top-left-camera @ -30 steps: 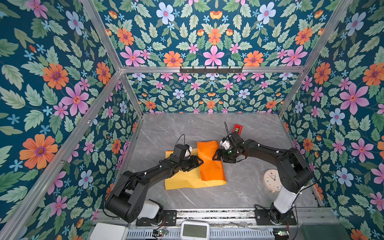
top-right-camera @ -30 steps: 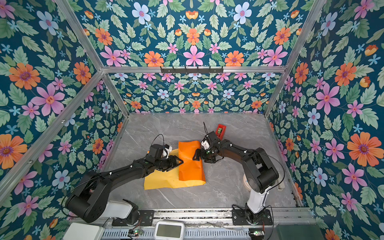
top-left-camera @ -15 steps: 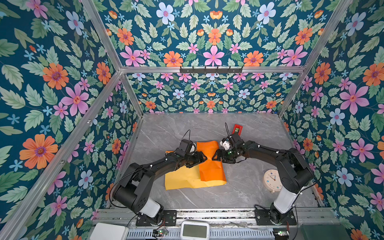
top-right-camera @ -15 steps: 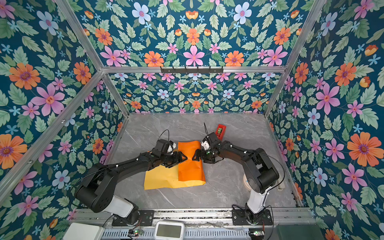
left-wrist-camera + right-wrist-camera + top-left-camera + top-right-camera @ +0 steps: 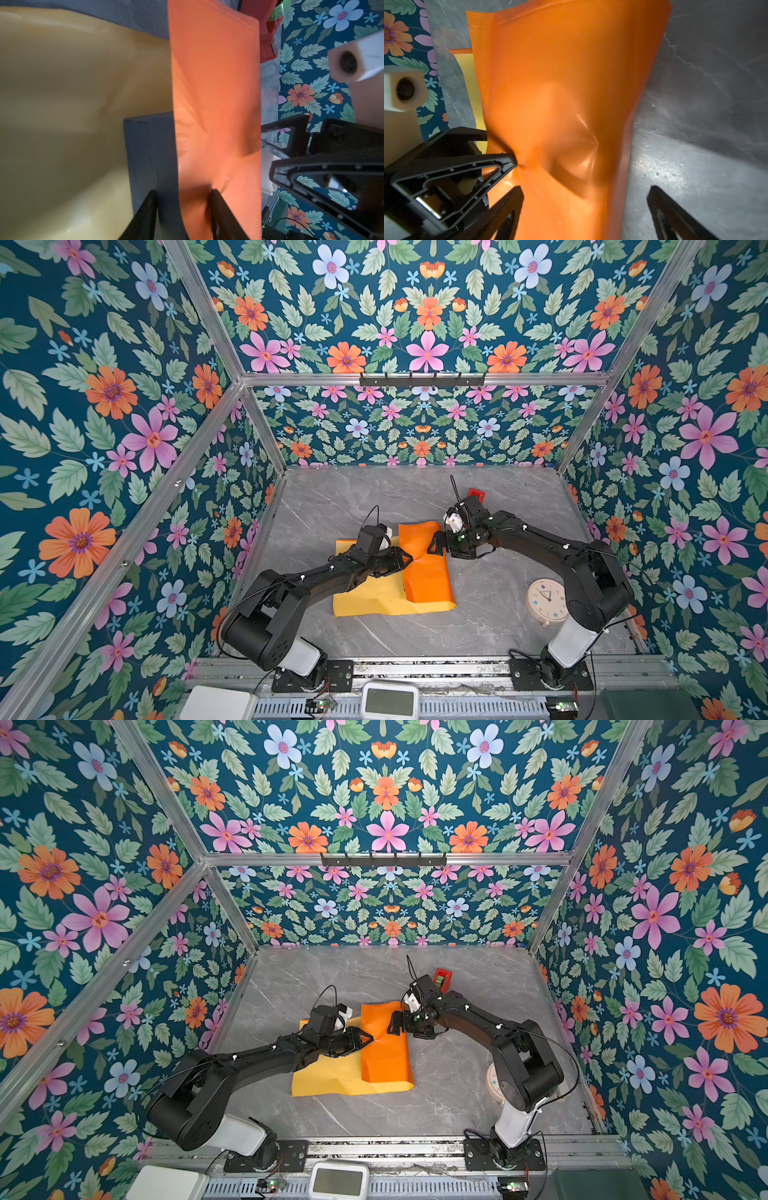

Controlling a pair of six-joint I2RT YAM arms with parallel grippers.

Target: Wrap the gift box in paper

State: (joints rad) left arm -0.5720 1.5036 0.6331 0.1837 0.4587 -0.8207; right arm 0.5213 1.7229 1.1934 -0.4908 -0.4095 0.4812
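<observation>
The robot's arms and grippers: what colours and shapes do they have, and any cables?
The left arm and right arm are matte black, each with a white base section, a white wrist camera and a thin black cable. The left gripper and right gripper have black triangular open-frame fingers.

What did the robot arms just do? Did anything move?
The left gripper edged right to the folded orange flap of the creased yellow-and-orange paper sheet, and its jaws narrowed there. The right gripper stayed open beside the flap; the paper shifted slightly right.
</observation>
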